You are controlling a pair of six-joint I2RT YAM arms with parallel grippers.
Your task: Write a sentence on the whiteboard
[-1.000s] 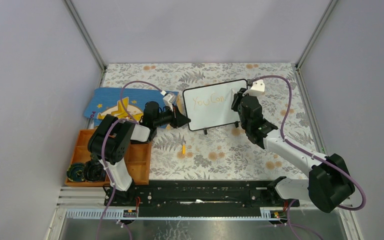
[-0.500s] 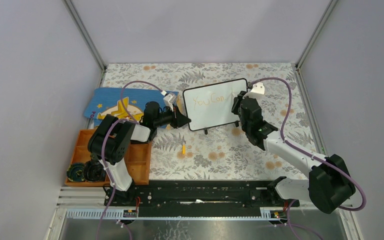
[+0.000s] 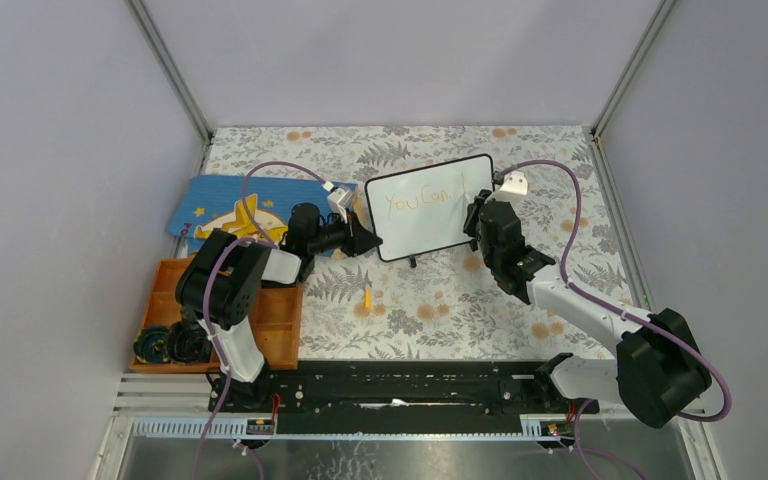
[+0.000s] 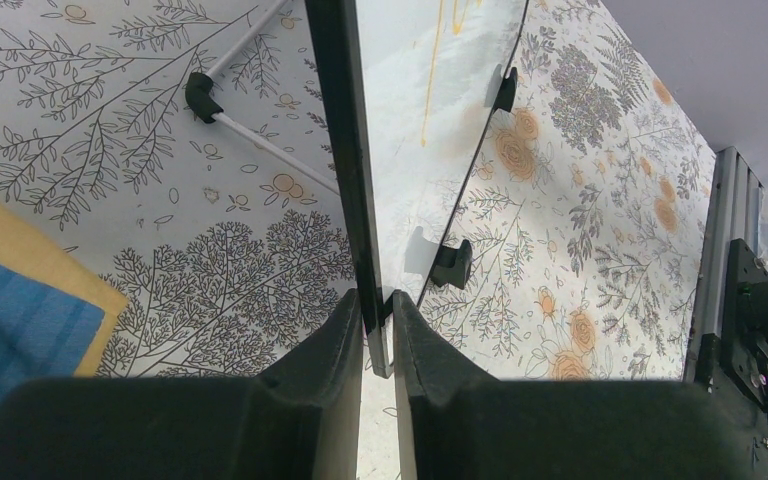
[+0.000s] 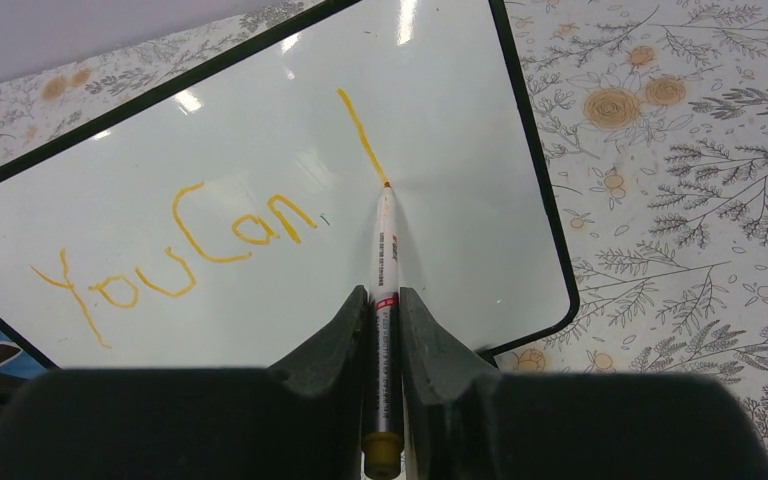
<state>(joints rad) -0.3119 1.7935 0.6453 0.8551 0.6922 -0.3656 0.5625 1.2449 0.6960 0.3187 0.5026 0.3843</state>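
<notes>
The whiteboard (image 3: pixel 428 230) stands tilted on its black feet at mid-table. My left gripper (image 3: pixel 368 240) is shut on its left edge; in the left wrist view the black frame (image 4: pixel 345 150) runs down between the fingers (image 4: pixel 377 305). My right gripper (image 3: pixel 476 212) is shut on a white marker (image 5: pixel 384 245). The marker's tip touches the whiteboard (image 5: pixel 260 100) at the lower end of a fresh slanted stroke (image 5: pixel 362 135). The sentence (image 5: pixel 185 250) reads "You Can" in orange, followed by that stroke.
A blue star-patterned book (image 3: pixel 222 208) lies left of the board under my left arm. An orange tray (image 3: pixel 282 322) with dark round objects (image 3: pixel 168 344) sits at the near left. A small orange cap (image 3: pixel 368 297) lies on the floral cloth in front of the board.
My right gripper has drawn back toward the near side, pulling the marker down the board. A new stroke now shows to the right of "Can". The left gripper has not moved.
</notes>
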